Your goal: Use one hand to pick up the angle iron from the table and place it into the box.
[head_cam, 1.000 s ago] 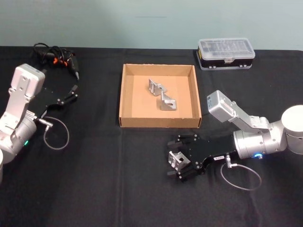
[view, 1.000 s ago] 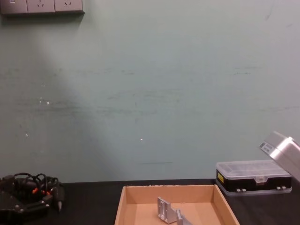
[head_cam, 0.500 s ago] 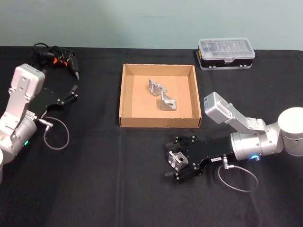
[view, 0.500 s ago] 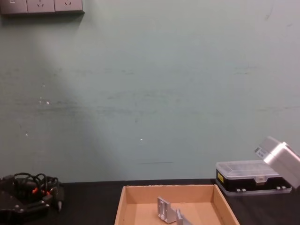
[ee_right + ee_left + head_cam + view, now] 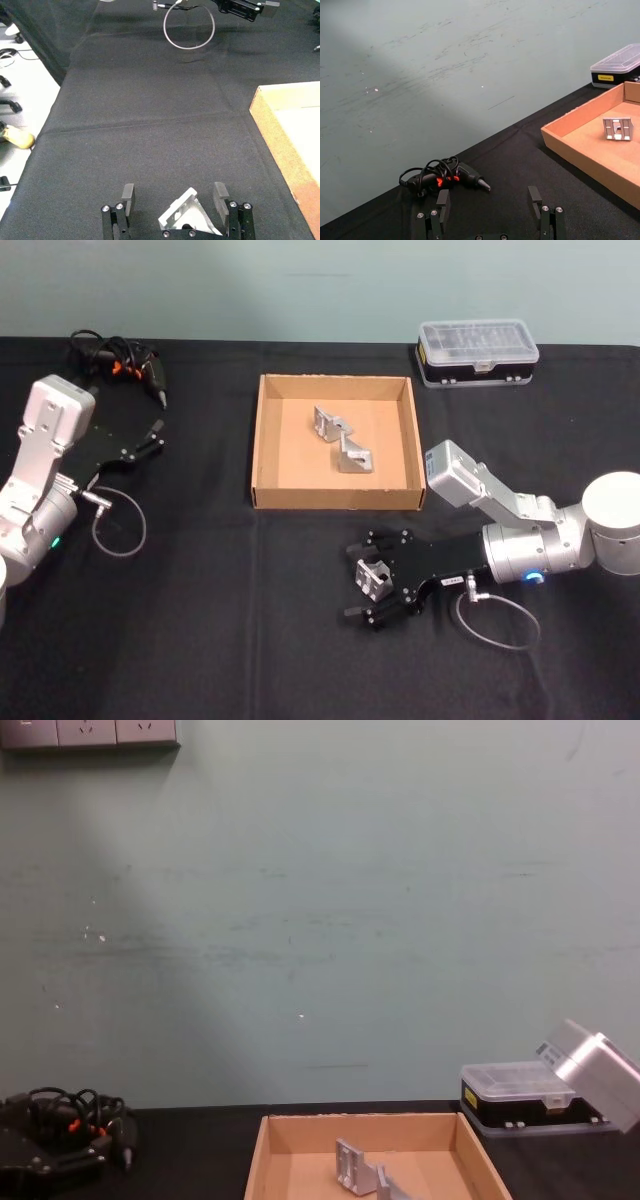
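Right gripper (image 5: pixel 354 583) sits low over the counter (image 5: pixel 220 590), fingers spread wide, one on each side of the angle iron (image 5: pixel 376 578). Nothing is gripped yet. The angle iron lies flat on the counter between the jaws, on the robot's side of the box (image 5: pixel 337 498), near its front wall and below its right half. In the right wrist view one finger looks close to the iron's edge, maybe touching; hard to say.

The straddle makes sense: the jaws are set across the piece, so a plain squeeze should pinch it. Likely step in hand is the close, then a lift and a short carry over the front wall.

Right arm comes in from the right. The forearm is laid low and near level, pointing left across the counter. The blue ring (image 5: pixel 538 577) is lit at the joint, and the camera block (image 5: pixel 447 473) is cocked up toward the box.

The box holds two brackets (image 5: pixel 355 457) mid-floor, with bare cardboard around them for a drop.

Left gripper (image 5: pixel 158 437) is parked at the left edge, fingers apart and empty, aimed toward the cabled tool (image 5: pixel 120 365). Left arm is folded and idle.
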{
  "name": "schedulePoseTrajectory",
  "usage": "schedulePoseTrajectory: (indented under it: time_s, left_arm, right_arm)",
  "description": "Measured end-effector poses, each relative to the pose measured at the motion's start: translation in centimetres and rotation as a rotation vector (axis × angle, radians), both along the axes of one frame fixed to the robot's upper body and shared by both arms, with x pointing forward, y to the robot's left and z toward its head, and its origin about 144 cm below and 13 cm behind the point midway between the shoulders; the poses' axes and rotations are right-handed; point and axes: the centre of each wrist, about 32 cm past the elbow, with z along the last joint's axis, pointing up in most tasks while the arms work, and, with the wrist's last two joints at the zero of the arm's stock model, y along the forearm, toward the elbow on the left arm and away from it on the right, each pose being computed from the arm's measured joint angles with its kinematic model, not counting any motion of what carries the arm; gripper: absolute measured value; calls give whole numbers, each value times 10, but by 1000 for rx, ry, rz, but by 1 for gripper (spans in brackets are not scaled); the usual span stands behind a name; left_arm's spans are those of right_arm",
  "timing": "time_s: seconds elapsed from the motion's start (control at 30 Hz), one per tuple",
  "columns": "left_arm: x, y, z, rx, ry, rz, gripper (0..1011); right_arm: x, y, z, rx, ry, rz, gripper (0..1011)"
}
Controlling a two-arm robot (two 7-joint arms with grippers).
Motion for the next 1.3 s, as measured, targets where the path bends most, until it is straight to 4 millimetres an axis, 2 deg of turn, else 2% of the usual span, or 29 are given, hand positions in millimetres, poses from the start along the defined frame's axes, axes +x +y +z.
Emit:
schedulePoseTrajectory:
  time_s: [1.3]
  left_arm:
    - [0,0,0,0,0,0,1011]
  right_arm:
    - [-2,2,-2,-3,-6,-8,1003]
